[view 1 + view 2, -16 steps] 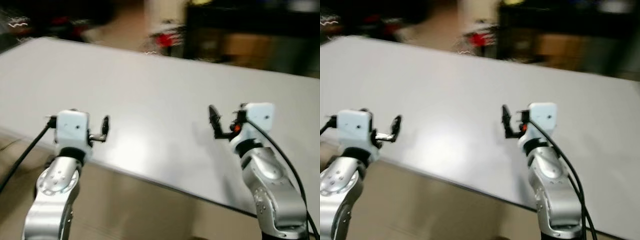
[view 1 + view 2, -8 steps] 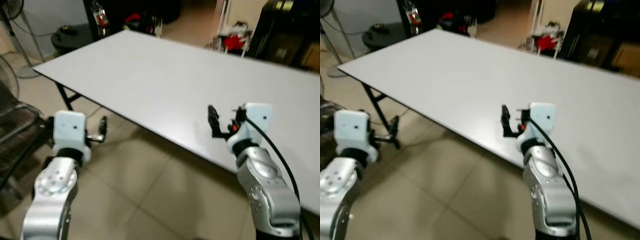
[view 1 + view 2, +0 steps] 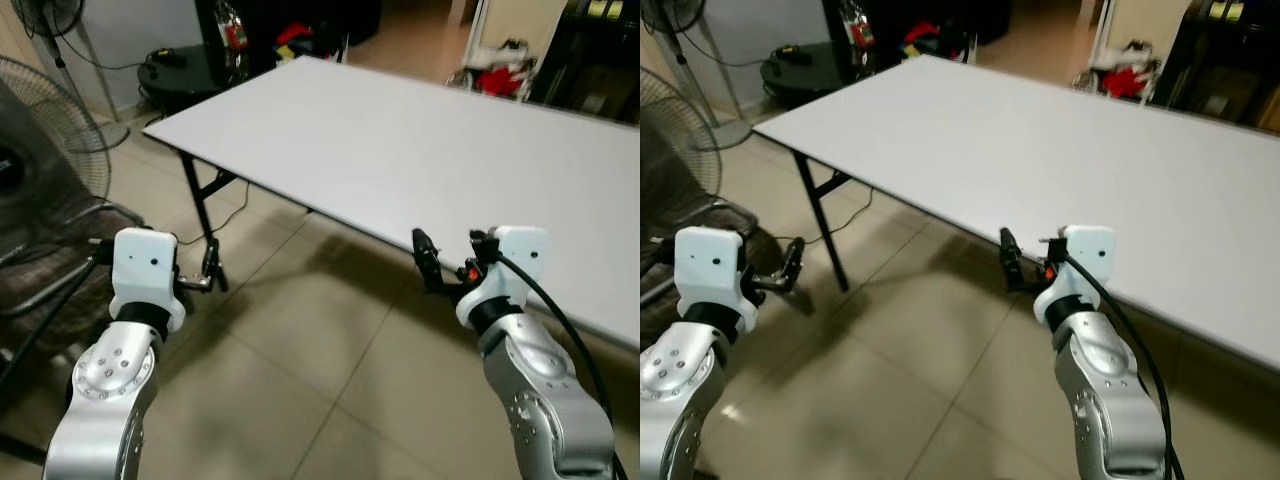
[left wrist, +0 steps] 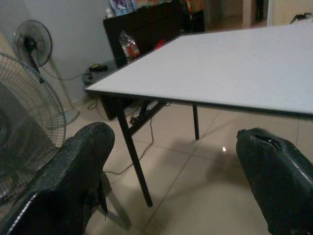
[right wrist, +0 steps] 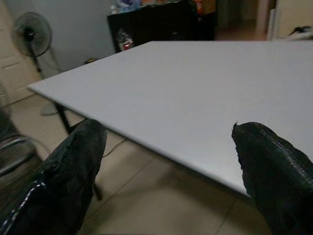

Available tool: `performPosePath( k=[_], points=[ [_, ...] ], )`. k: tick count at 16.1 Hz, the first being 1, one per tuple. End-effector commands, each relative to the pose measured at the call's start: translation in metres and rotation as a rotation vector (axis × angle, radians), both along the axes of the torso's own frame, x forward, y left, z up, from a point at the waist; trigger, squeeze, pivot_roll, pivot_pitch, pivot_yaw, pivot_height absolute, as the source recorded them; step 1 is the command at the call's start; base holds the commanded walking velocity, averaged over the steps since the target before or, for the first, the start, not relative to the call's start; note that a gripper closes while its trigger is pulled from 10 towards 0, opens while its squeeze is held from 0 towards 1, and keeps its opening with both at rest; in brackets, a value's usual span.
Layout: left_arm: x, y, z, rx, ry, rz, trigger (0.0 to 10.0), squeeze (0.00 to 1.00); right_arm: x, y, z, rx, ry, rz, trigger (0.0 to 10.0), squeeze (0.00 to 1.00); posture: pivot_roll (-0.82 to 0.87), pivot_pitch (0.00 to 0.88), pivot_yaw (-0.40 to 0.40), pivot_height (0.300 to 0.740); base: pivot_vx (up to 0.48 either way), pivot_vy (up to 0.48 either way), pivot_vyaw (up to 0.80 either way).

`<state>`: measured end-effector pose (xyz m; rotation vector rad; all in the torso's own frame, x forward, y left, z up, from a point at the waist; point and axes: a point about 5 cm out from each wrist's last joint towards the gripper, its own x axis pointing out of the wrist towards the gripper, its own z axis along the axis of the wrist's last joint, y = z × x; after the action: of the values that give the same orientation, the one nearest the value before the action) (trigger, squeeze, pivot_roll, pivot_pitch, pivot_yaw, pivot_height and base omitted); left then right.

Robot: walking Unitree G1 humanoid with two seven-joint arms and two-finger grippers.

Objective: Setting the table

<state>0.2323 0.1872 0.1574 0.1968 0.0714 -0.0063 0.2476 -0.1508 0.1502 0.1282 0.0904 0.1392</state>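
Left wrist view shows both fingers of the left gripper (image 4: pixel 171 181) spread wide and holding nothing beside the bare white table (image 3: pixel 420 150), so no tableware to size up for a grip yet.

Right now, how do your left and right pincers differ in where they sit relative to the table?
The left pincer hangs over the tiled floor, beside the table's corner leg and clear of the top. The right pincer sits at the table's near edge, closer to the top. Both point level and forward. Both are open and hold nothing.
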Motion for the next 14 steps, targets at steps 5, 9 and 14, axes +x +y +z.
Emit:
performPosePath(
  k=[5, 9, 14],
  points=[
    [-0.007, 0.008, 0.005, 0.024, -0.015, 0.026, 10.0, 0.00, 0.005, 0.011, -0.001, -0.016, -0.007, 0.078, 10.0, 0.00, 0.05, 0.000, 0.026, 0.740, 0.000, 0.478, 0.00],
    [-0.011, 0.010, 0.007, 0.022, -0.033, 0.054, 10.0, 0.00, 0.010, 0.024, 0.001, -0.011, -0.020, 0.158, 10.0, 0.00, 0.08, 0.000, 0.004, 0.740, 0.000, 0.457, 0.71],
    [-0.008, 0.015, 0.014, 0.058, -0.060, 0.081, 10.0, 0.00, 0.015, 0.035, 0.002, 0.003, -0.031, 0.204, 10.0, 0.00, 0.09, 0.000, 0.006, 0.740, 0.000, -0.288, 0.80]
  ],
)
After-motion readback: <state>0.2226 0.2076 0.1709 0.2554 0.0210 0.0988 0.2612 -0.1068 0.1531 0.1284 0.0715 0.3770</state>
